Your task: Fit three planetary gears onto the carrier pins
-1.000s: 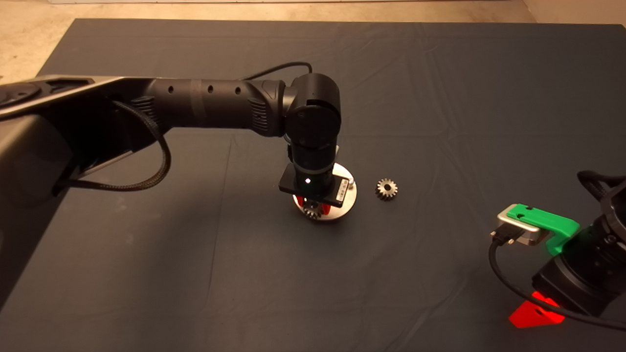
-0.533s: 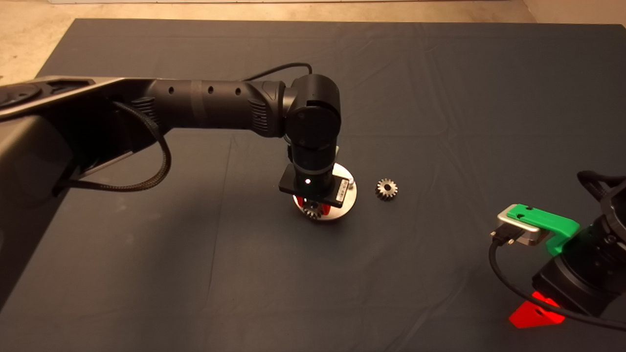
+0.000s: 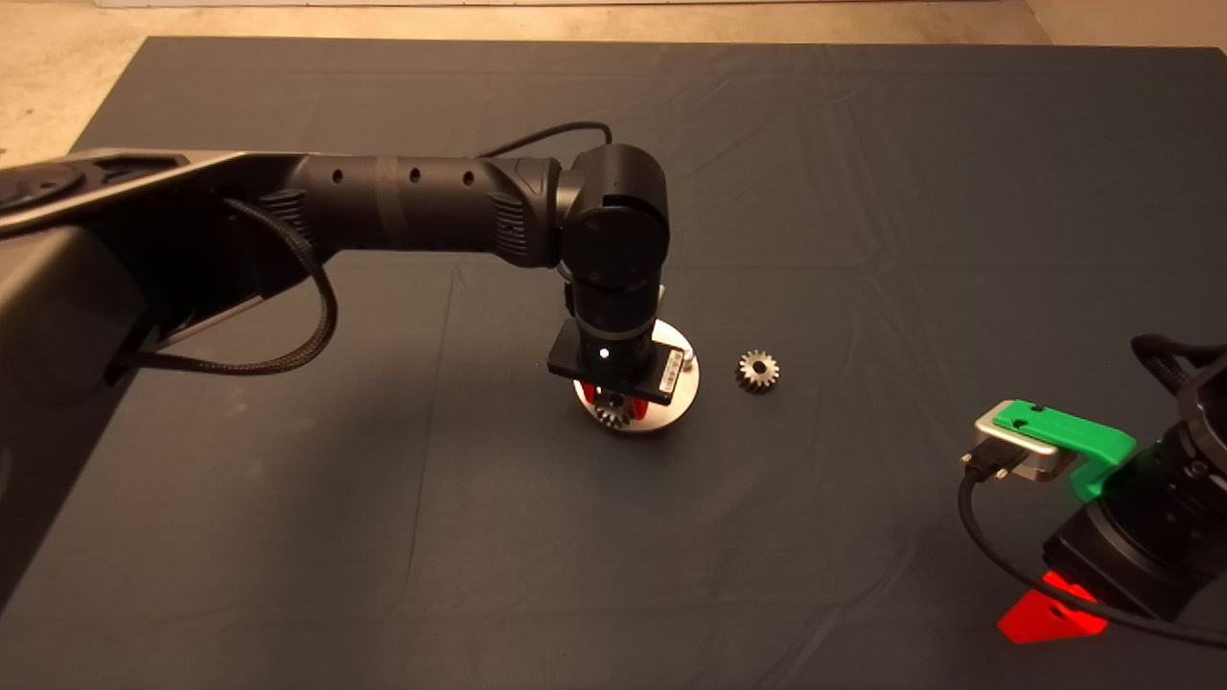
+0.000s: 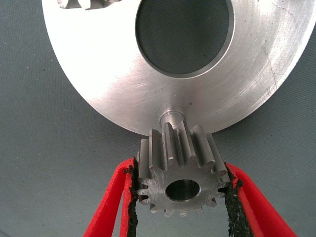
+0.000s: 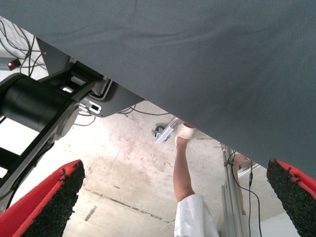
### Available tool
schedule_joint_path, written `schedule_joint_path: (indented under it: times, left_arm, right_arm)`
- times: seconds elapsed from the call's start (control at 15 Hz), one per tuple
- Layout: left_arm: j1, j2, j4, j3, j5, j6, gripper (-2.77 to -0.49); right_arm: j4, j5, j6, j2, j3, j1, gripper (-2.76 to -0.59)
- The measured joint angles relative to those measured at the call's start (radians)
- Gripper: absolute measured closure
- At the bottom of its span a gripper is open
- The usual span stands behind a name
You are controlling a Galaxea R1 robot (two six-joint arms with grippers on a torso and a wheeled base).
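Note:
My left gripper [image 3: 613, 406] hangs over the near rim of the round silver carrier disc [image 3: 674, 395] at mid-mat. It is shut on a planetary gear [image 4: 178, 174], gripped by its toothed sides between the black pads [image 4: 131, 197]. The held gear hovers just beside and above one carrier pin [image 4: 172, 118] at the disc's [image 4: 113, 84] edge, with its bore off the pin. The teeth of a second gear [image 4: 74, 4] show at the disc's opposite rim. A third gear [image 3: 757, 371] lies loose on the mat right of the disc. Another pin [image 3: 687, 359] stands bare.
My right gripper [image 3: 1050, 613] is parked at the mat's lower right corner, with its fingers [image 5: 54, 197] wide apart over the floor. A person's leg [image 5: 185, 168] shows past the mat's edge. The dark mat [image 3: 863, 192] spreads all round the disc.
My left arm has stayed in place with the gear held. The loose gear and the right arm have not moved.

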Motion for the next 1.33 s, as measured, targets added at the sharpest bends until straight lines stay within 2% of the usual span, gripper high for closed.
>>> schedule_joint_path:
  times: [0.27,0.4,0.8,1.33]
  left_arm:
    - [0.000,0.004,-0.002,-0.009,0.001,0.006,-0.94]
    - [-0.001,0.013,-0.003,-0.019,0.011,0.010,-0.93]
    - [-0.003,0.026,-0.014,-0.041,0.018,0.026,-0.93]
    - [-0.003,0.027,-0.014,-0.044,0.018,0.026,-0.93]
  right_arm:
    - [0.000,-0.001,0.000,0.000,0.000,0.000,-2.75]
    - [0.000,0.000,0.000,0.000,0.000,0.000,-2.75]
    - [0.000,0.000,0.000,-0.002,0.000,0.000,-2.75]
    - [0.000,0.000,0.000,-0.002,0.000,0.000,-2.75]
